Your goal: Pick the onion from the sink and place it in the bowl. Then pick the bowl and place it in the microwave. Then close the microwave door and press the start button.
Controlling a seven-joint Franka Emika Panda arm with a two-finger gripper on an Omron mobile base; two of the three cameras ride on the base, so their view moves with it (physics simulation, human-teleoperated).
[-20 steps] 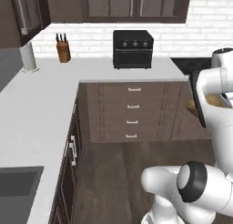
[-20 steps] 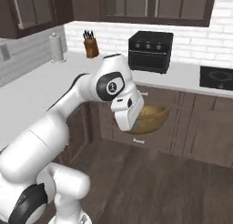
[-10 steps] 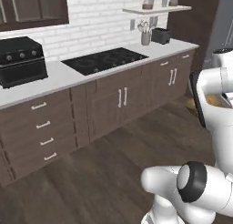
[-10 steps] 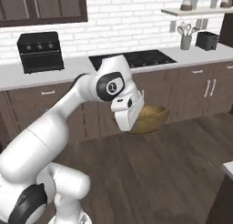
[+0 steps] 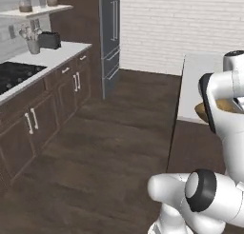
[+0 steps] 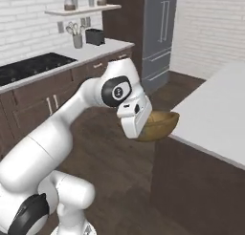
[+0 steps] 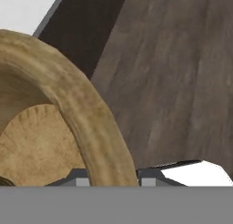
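My gripper point(image 6: 145, 127) is shut on the rim of the tan-brown wooden bowl point(image 6: 161, 125) and holds it level in the air, at the corner of a white island counter point(image 6: 215, 110). The left base view has the bowl point(image 5: 202, 112) peeking out from behind my forearm. In the hand view the bowl's thick rim point(image 7: 86, 109) runs down between the fingertips of the gripper point(image 7: 109, 176), with its ridged inside at the left. I cannot make out the onion inside the bowl. The sink and the microwave are out of view.
The island counter point(image 5: 200, 81) stands close on the right, its dark side panel below. A grey fridge point(image 6: 160, 33) stands at the back. Dark cabinets with a black cooktop point(image 6: 28, 69) and a toaster point(image 5: 49, 39) line the left. Open dark wood floor point(image 5: 109, 147) lies between.
The whole scene has swung past as the base turned: the countertop oven and drawers are gone, the fridge and island have come in. The bowl stays in the gripper, same pose.
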